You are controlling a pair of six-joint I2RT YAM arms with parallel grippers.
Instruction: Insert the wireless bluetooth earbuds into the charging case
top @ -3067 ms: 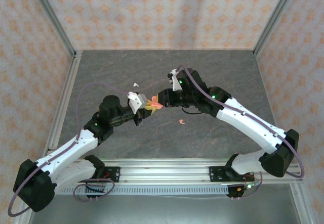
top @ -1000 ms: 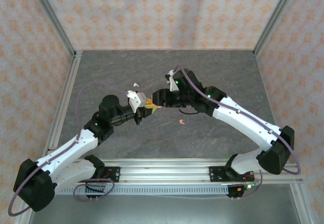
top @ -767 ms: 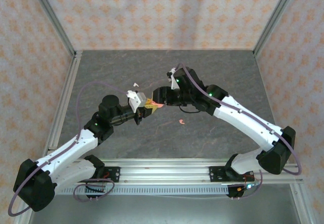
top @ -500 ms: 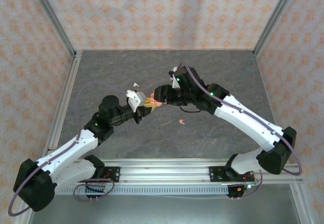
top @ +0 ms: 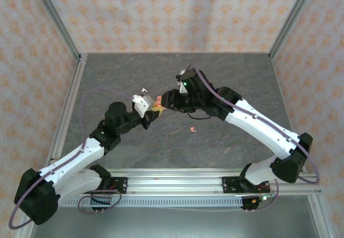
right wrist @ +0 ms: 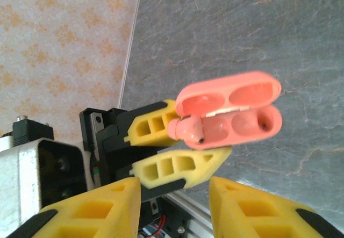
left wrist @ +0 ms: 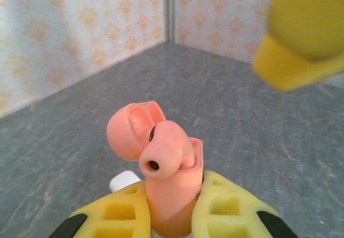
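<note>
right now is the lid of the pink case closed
No, the lid of the pink case is swung back, baring its two hollows, and a pink earbud pokes from the base.

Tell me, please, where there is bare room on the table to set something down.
Bare: the far strip of table along the back wall, and the near stretch along the rail, short of the pink earbud. Crowded: mid-table, where the left jaws hold the open case, the right jaws open beside it, a white earbud just beyond.

Both arms angled inward; left claw [top: 153,111] clamped, right claw [top: 168,99] parted.
</note>
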